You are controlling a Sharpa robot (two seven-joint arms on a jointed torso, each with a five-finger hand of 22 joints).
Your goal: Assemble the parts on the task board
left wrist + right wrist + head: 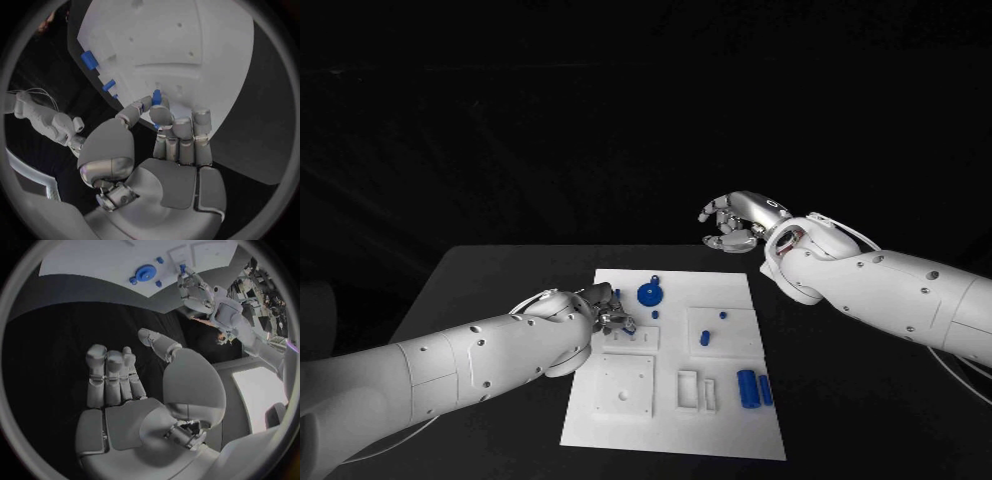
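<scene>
Centrally, white task board (733, 290) on black table (488, 270); dark surroundings.

White left arm reaching inward, its silver many-fingered left hand (603, 312) pinching a small blue peg (156, 96), silver right hand (737, 222) raised, fingers apart, holding nothing

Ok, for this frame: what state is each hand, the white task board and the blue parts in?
Left hand: pinches a small blue peg over the white task board.
Right hand: raised beyond the board's far edge, holds nothing, fingers curled.
Blue round gear-like part: lies on the board.
Two blue cylinders: lie side by side on the board.
</scene>
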